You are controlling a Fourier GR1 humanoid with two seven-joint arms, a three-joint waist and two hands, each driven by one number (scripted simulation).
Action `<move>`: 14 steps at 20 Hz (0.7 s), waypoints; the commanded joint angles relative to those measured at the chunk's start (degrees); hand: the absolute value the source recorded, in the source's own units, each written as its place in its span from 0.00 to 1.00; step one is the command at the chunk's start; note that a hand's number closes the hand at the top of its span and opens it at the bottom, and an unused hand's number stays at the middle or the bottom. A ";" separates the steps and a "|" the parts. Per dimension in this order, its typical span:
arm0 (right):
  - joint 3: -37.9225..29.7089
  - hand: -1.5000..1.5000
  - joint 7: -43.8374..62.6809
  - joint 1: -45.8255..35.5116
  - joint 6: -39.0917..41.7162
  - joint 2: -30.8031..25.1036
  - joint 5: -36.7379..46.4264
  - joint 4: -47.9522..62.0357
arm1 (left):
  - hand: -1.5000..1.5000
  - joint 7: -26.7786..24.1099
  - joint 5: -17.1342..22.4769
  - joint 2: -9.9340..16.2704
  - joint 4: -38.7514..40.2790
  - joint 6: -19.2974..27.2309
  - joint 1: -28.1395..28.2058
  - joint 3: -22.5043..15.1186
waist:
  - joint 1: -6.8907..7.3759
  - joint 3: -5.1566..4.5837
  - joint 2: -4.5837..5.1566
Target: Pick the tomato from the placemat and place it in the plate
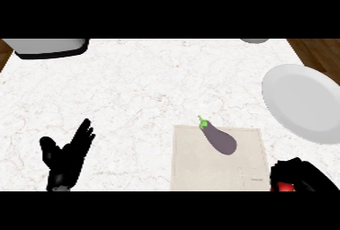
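Overhead, a white marbled counter (133, 90) was recorded, with a beige placemat (199, 166) laid at its lower middle; a purple eggplant (220, 138) with a green stem was seen lying aslant on the mat's upper part, stem toward the upper left, the stem tip reaching just past the mat's top edge; a grey-white plate (302, 103) was noted at the right side of the counter, close to the mat's upper right corner and partly cut by the view's edge.

The right hand (302, 175) was observed at the lower right, just beside the mat's right edge, its black fingers curled over a small red object; that object was taken to be the tomato (285, 186), of which only a red patch was visible under the fingers; the tomato was thus logged as held at the mat's lower right corner, not on the plate; whether it was touching the mat could not be told.

The left hand (66, 157) was noted at the lower left, over bare counter well apart from the mat, fingers straight and pointing up, thumb spread to the side, nothing held; it was logged as resting.

At the upper left corner a grey boxlike appliance (50, 47) was partly seen; at the top edge, right of centre, a sliver of a small grey round object (254, 40) was seen, its nature undetermined; brown wooden flooring (319, 49) was visible past the counter's right upper corner.
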 commanded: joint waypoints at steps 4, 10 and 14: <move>-12.14 1.00 -6.03 20.19 -0.38 1.10 -19.27 -17.32 | 0.50 0.46 0.65 0.83 0.09 -1.52 -0.23 0.24 | 1.92 -0.04 0.95; -22.52 1.00 -2.96 20.97 5.77 2.98 -34.70 -13.27 | 0.50 0.58 -2.02 -1.44 0.30 -0.93 -1.65 -3.36 | 5.69 0.08 1.59; -30.05 1.00 3.26 17.54 14.45 -1.77 -47.46 -12.41 | 0.50 0.29 -0.45 -0.89 3.77 -2.76 -5.50 -1.48 | 6.14 0.03 1.70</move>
